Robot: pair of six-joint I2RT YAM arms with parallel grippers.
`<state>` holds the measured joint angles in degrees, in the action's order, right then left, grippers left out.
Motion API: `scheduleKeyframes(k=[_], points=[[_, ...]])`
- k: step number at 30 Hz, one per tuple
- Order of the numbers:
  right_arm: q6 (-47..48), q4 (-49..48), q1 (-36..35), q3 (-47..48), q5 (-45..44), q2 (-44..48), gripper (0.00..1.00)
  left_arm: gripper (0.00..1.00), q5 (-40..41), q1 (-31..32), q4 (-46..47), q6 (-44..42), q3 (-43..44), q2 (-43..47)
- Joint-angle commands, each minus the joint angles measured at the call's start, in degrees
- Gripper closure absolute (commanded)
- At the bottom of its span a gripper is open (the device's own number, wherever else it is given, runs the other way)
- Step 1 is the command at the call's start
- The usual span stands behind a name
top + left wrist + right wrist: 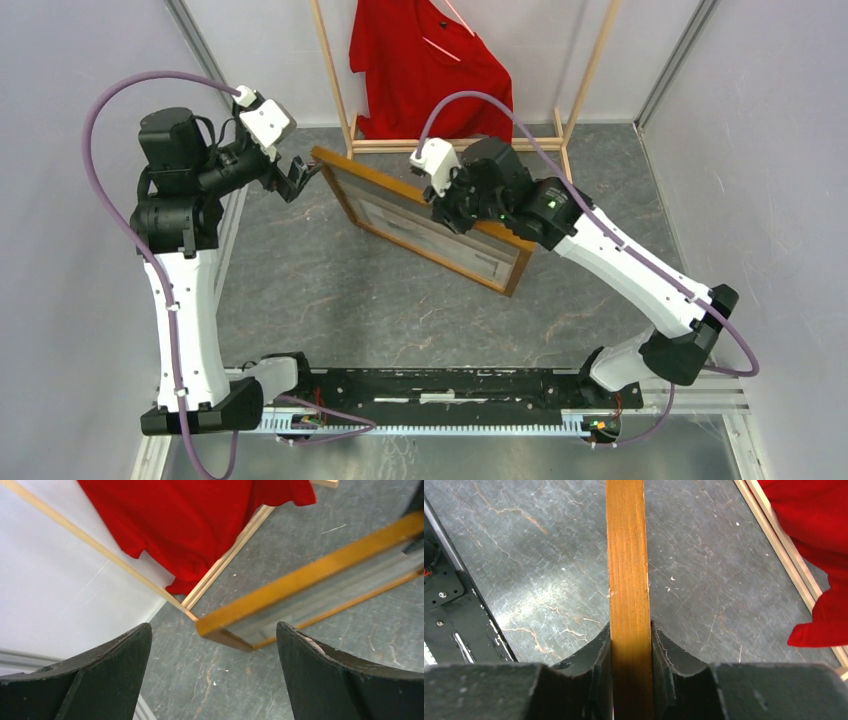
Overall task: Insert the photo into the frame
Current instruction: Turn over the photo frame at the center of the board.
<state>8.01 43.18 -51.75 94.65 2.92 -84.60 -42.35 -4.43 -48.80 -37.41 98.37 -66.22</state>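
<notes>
Right hand (629, 645) is clamped on the frame (626, 555) by its upper rail, holding it tilted up mid-worktop (300, 290). Left hand (212, 630) gapes wide just beside its far-left corner, not touching. Whether the photo sits inside is unclear, so I judge insertion unconfirmed.

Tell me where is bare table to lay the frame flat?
Widest bare table: between the tilted frame, the left arm and the black base rail. A smaller patch lies beyond the right arm, by the right wall. Crowded at the back: rack and red shirt stand close behind the frame.
</notes>
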Motion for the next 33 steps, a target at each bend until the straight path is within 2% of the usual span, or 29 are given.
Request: scheduleKeyframes(k=[1,7,12,15,22,28,33], points=[[-5.80,-2.60,4.23,-1.86,5.89,1.17,0.89,0.00,-7.62,-0.23,-1.85,1.60,0.45,1.05],[-7.25,-5.41,14.33,-8.77,11.32,2.21,0.88,0.00,-9.22,-0.28,-1.92,3.21,-2.39,0.48],[-9.87,-9.88,26.92,-17.55,21.14,3.87,0.87,0.00,-9.48,-0.25,-1.93,4.52,-4.94,-0.80],[-10.92,-9.96,33.00,-20.36,23.39,3.43,0.87,0.00,-10.54,-0.27,0.23,5.25,-7.37,-0.70],[-13.19,-11.20,37.93,-23.26,22.67,4.86,0.88,0.00,-12.37,-0.29,5.62,7.20,-12.40,-0.48],[-19.95,-13.39,41.80,-21.21,24.22,3.96,0.87,0.00,-13.71,-0.33,10.21,9.32,-15.72,-0.53],[-28.38,-17.34,44.18,-19.60,30.66,1.14,0.88,0.00,-14.17,-0.39,11.40,10.74,-17.42,-0.68]])
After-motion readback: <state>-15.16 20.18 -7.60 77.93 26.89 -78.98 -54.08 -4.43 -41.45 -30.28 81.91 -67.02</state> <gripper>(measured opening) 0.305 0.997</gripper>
